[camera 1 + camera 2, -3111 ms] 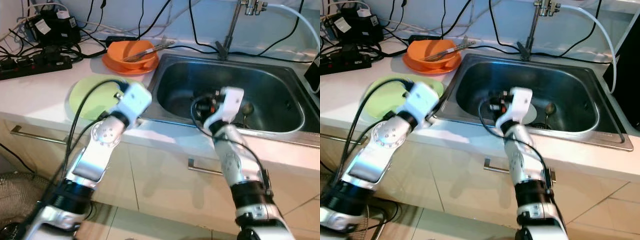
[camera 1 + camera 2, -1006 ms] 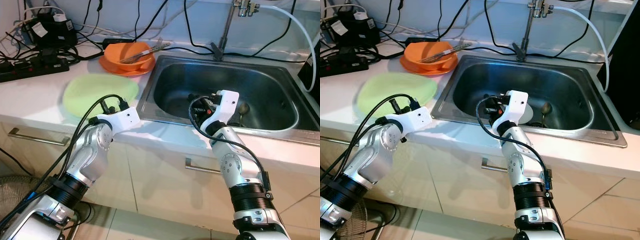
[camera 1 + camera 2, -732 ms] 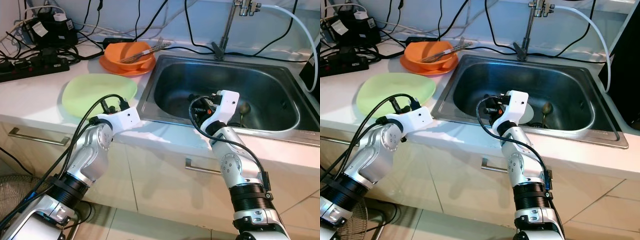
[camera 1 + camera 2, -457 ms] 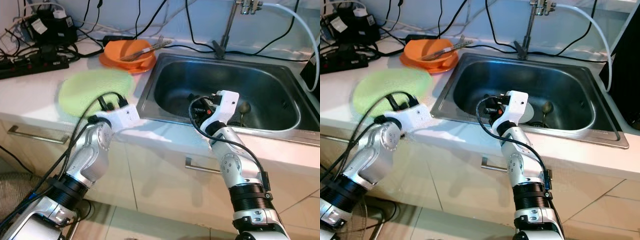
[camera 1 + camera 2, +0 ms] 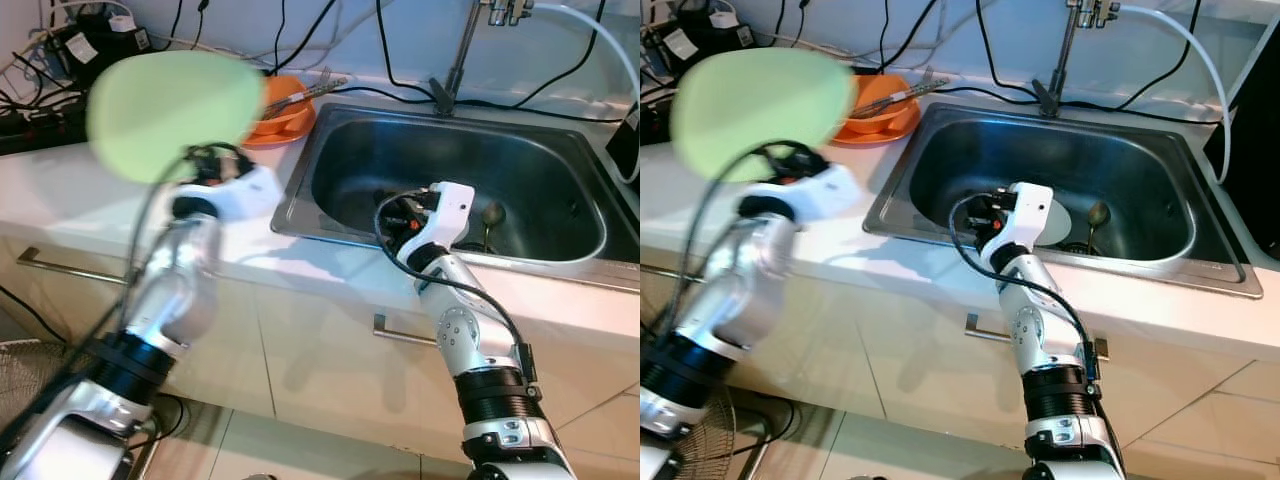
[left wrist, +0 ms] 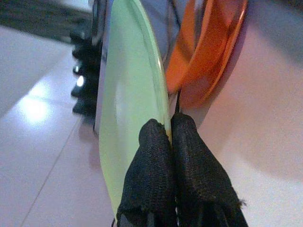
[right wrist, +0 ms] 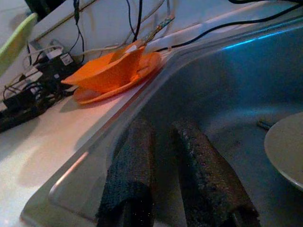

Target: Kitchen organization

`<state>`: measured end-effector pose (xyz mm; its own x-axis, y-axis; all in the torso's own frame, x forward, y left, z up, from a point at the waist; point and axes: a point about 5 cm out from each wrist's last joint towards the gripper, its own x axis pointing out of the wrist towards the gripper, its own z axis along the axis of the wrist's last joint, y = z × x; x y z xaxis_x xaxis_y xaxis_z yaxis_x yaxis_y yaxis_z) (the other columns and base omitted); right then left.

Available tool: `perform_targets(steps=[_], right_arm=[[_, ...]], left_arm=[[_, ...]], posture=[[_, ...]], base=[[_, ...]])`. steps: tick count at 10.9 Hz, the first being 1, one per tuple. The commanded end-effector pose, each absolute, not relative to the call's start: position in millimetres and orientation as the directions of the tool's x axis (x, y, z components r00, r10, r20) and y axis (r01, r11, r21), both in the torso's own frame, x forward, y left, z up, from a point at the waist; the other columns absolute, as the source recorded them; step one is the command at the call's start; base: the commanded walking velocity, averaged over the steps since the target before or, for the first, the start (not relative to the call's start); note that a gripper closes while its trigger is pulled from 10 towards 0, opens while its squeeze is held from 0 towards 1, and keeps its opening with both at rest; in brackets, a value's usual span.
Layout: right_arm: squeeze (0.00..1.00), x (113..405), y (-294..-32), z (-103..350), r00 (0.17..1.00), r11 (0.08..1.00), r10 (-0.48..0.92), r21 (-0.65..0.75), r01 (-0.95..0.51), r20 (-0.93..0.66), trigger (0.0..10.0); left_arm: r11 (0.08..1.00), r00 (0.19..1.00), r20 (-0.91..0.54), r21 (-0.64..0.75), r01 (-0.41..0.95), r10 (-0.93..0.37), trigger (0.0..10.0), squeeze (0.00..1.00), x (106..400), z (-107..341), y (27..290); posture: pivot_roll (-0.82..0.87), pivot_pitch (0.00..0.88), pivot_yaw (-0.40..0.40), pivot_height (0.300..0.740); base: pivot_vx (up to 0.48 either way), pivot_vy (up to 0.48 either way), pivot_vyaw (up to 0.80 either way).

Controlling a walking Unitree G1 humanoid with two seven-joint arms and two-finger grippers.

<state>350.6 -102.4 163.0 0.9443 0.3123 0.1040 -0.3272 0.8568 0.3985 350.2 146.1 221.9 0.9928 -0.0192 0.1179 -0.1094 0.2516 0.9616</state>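
A light green plate (image 5: 170,110) hangs tilted in the air above the white counter (image 5: 60,190), blurred by motion. My left gripper (image 6: 169,124) is shut on its rim, and the plate (image 6: 128,118) stands edge-on in the left wrist view. Behind it an orange bowl (image 5: 285,110) with cutlery sits on an orange plate beside the steel sink (image 5: 520,150). My right gripper (image 7: 163,127) is over the sink near its left wall, fingers slightly apart, open and holding nothing. On the sink floor lie a white plate (image 5: 1055,222) and a spoon (image 5: 1098,215).
Power strips, adapters and black cables (image 5: 60,50) crowd the back left of the counter. A faucet (image 5: 460,50) with a white hose rises behind the sink. Cabinet fronts with metal handles (image 5: 395,332) run below the counter edge.
My left gripper has lifted the green plate off the counter, up and tilted. The right arm has stayed over the sink.
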Motion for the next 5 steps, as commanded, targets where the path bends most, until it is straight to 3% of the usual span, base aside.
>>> perform_targets(steps=[1,2,5], right_arm=[[0.56,353.1,-100.6,173.5,0.937,0.846,0.324,0.402,-0.349,0.132,10.0],[1.0,354.5,-98.3,185.5,0.928,0.826,0.332,0.421,-0.374,0.17,10.0],[1.0,356.2,-100.6,218.3,0.906,0.741,0.328,0.523,-0.422,0.266,10.0]], left_arm=[[0.24,0.971,0.223,0.95,-0.197,-0.086,10.0,0.0,348.3,242.7,132.7],[0.248,0.96,0.211,0.955,-0.162,-0.186,10.0,0.0,345.7,238.4,115.5],[0.247,0.944,0.166,0.964,-0.095,-0.287,10.0,0.0,344.7,225.7,97.8]], posture=[[0.19,0.035,-0.007,0.74],[0.19,0.033,-0.003,0.74],[0.17,0.027,0.006,0.74]], base=[[0.0,0.0,0.0],[0.0,0.0,0.0],[0.0,0.0,0.0]])
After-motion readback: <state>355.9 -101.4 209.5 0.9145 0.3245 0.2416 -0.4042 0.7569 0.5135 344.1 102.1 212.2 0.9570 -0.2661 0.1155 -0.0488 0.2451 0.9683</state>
